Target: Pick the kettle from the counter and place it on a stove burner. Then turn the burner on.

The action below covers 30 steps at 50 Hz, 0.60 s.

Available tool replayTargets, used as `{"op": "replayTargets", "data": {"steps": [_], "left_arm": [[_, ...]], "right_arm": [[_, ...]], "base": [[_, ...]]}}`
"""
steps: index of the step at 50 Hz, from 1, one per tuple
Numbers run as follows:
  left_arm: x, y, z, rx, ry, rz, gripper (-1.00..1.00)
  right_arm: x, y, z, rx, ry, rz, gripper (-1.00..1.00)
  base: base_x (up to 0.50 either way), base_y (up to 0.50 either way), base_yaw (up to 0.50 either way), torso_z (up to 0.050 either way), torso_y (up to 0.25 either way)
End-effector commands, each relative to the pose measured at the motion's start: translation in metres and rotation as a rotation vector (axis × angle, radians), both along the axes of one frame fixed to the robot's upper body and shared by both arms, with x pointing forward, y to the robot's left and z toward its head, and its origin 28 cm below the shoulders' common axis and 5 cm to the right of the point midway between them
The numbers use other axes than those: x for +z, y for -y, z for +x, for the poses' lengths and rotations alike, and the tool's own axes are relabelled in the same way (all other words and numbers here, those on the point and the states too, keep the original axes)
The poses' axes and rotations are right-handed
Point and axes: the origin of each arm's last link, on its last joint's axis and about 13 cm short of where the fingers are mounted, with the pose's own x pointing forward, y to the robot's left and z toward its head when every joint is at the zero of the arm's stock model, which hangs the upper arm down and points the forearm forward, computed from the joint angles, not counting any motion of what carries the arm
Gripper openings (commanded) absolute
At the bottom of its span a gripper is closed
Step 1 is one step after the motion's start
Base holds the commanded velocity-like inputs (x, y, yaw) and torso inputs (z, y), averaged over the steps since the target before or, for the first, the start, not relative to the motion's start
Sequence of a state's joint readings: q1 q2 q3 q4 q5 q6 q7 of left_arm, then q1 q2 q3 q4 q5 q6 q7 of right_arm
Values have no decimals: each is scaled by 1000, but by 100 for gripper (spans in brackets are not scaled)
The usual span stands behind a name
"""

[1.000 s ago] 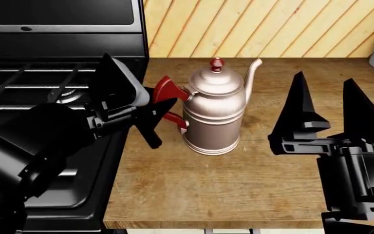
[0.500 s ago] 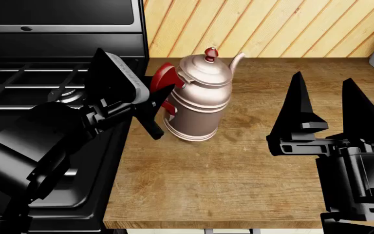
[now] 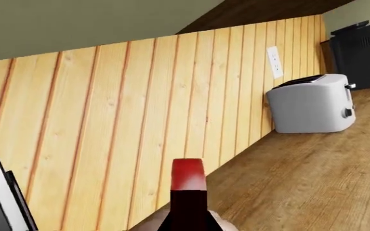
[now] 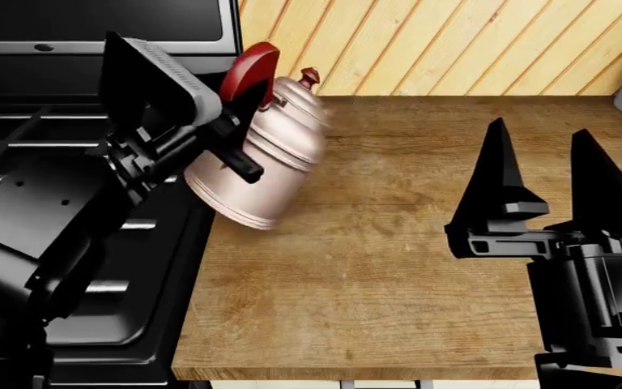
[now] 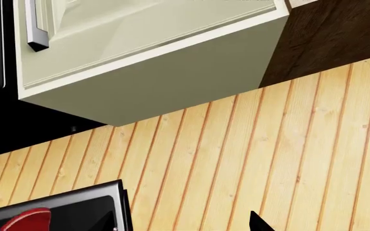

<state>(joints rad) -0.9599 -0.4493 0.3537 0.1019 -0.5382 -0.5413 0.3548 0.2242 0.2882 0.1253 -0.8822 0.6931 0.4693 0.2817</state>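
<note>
Left gripper (image 4: pixel 236 146) pinches the red handle (image 4: pixel 249 74) of the kettle (image 4: pixel 259 166), tilting it clear of the counter (image 4: pixel 398 267) toward the stove, while the right gripper (image 4: pixel 549 182) waits spread.

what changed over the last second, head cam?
The left gripper, shut on the red handle, lifted the kettle off the counter, tilted it and carried it toward the stove; it now hangs over the counter's stove-side edge. The right gripper stayed open and idle over the counter.
</note>
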Motion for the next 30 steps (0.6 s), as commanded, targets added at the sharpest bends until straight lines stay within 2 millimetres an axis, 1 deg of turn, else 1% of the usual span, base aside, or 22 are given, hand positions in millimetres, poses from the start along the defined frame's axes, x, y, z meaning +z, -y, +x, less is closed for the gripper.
{"op": "replayTargets", "data": {"steps": [1,11,16,23,30], "left_arm": [[22,-1,-3,37,87,-81,-100],[37,-4,-4,72,136,-135,-100],[40,-9,-6,100,151,-153,-100],[45,-14,-9,125,169,-173,-100],[47,-15,-11,131,174,-182,-100]], "right_arm": [[0,1,0,2,0,4,100],[0,0,0,3,1,4,100],[0,0,1,-12,-22,-10,100],[2,-2,2,-39,-48,-32,100],[2,-3,1,-29,-49,-36,100]], "base": [[0,0,0,0,0],[0,0,0,0,1],[0,5,0,0,0],[-63,487,0,0,1],[-73,500,0,0,0]]}}
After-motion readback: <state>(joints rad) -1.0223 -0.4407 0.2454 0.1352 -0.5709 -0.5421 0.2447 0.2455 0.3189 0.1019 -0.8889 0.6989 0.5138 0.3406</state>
